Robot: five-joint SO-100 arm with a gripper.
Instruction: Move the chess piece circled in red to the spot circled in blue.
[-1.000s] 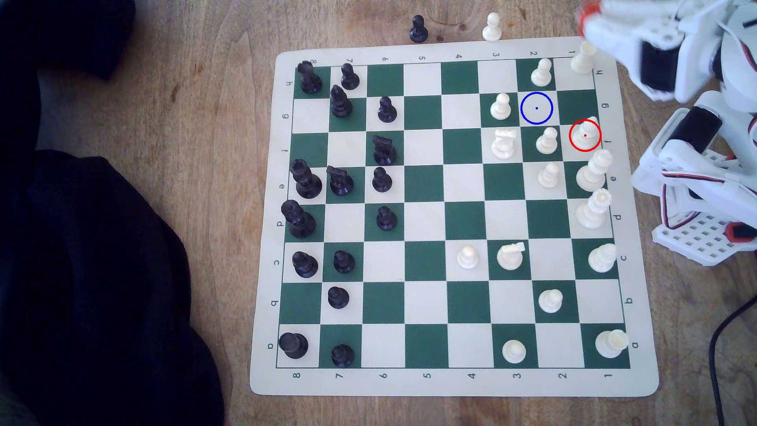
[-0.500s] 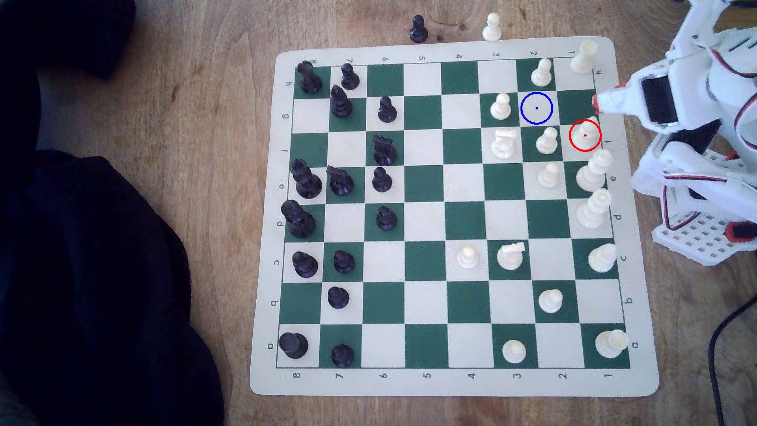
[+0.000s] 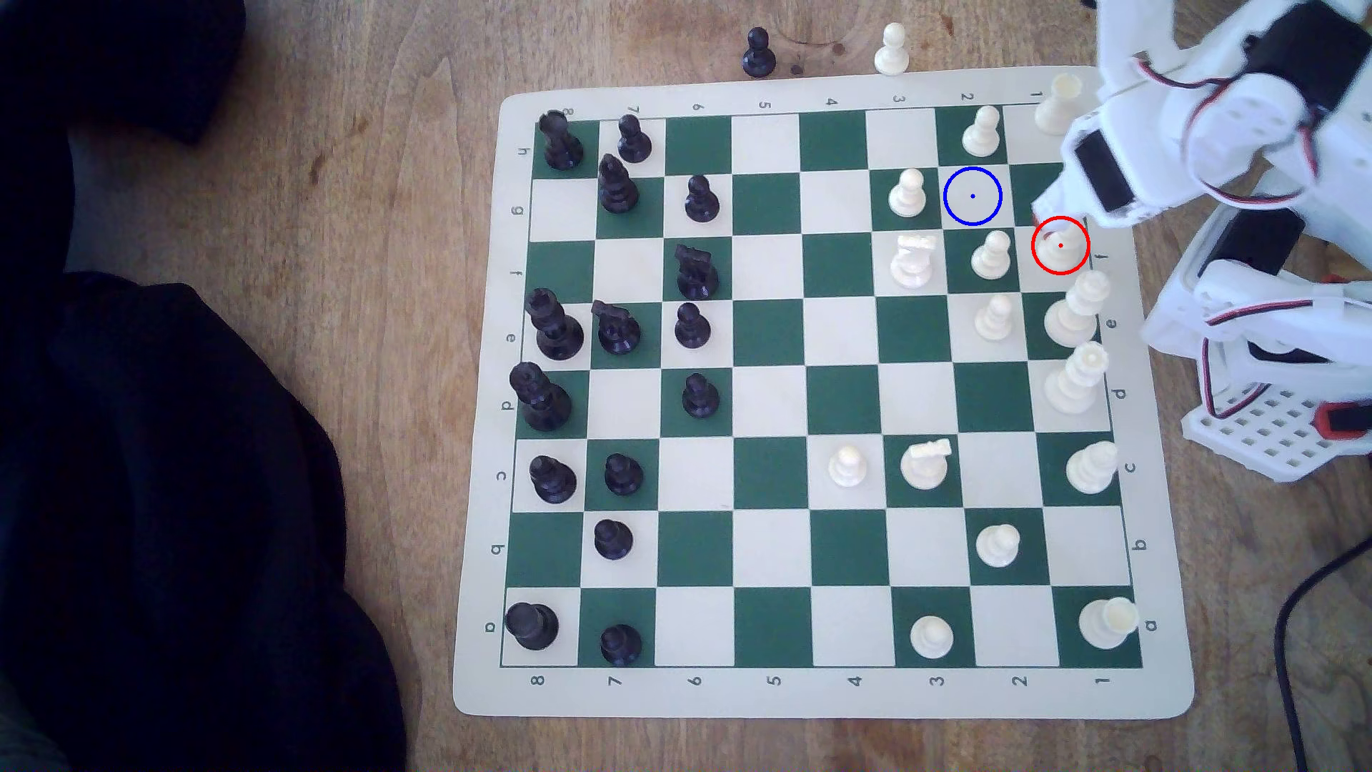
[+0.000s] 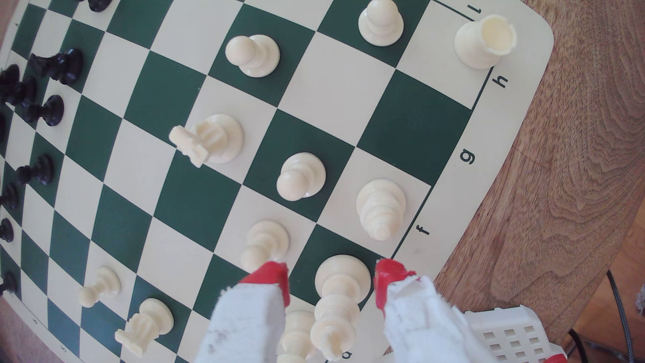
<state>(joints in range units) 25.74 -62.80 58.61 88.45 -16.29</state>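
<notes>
bishop [image 4: 380, 206] stands upright, pointed head up.

My target is the cream-white bishop [image 3: 1060, 249], a slim piece with a round base, ringed body and tapering pointed head. It stands upright on the cream square at the edge of the board, in the row marked f, inside a red ring; the wrist view [image 4: 380, 206] shows it whole. The blue-ringed spot [image 3: 972, 196] is a bare cream square with a blue centre dot, diagonally adjacent to the bishop's square, toward the exterior view's upper left.
</notes>
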